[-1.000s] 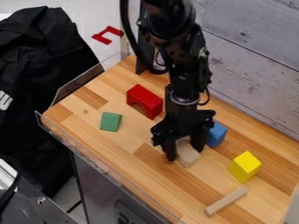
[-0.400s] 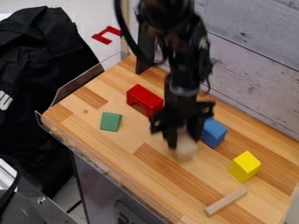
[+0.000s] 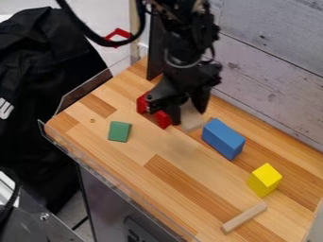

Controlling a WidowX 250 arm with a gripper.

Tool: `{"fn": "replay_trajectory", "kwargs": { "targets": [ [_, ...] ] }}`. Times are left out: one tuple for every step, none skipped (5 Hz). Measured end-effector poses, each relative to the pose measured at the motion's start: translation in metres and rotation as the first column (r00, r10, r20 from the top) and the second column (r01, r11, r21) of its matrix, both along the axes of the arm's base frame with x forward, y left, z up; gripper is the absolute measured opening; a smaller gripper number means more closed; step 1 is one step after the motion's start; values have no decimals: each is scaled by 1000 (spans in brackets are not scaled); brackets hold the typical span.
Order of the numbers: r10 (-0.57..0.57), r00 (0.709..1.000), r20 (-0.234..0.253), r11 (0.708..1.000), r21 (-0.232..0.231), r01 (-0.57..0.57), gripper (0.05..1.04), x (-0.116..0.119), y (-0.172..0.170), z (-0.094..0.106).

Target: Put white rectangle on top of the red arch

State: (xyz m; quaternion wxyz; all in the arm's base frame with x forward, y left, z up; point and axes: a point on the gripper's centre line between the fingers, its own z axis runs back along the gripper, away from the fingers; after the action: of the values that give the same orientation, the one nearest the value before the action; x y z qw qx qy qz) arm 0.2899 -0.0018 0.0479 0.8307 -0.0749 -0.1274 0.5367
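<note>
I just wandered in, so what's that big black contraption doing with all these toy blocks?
A black robot arm has a pale block pinched between its jaws, just beside the red arch, which it partly hides. The block is not on top of the arch yet. The blue block, yellow block, green block and thin wooden strip sit on the wooden tabletop.
</note>
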Motion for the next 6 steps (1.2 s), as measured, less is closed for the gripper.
{"fn": "replay_trajectory", "kwargs": {
  "targets": [
    [24, 999, -33, 999, -48, -25, 541, 5, 11, -16],
    [48, 998, -48, 996, -75, -52, 541, 9, 18, -26],
    [85, 995, -53, 992, -91, -90, 541, 10, 27, -29],
    [102, 993, -55, 990, -88, -106, 541, 11, 33, -28],
    [134, 989, -56, 987, -87, -138, 541, 12, 39, -26],
    [149, 987, -59, 985, -78, -153, 541, 18, 44, -21]
  ]
}}
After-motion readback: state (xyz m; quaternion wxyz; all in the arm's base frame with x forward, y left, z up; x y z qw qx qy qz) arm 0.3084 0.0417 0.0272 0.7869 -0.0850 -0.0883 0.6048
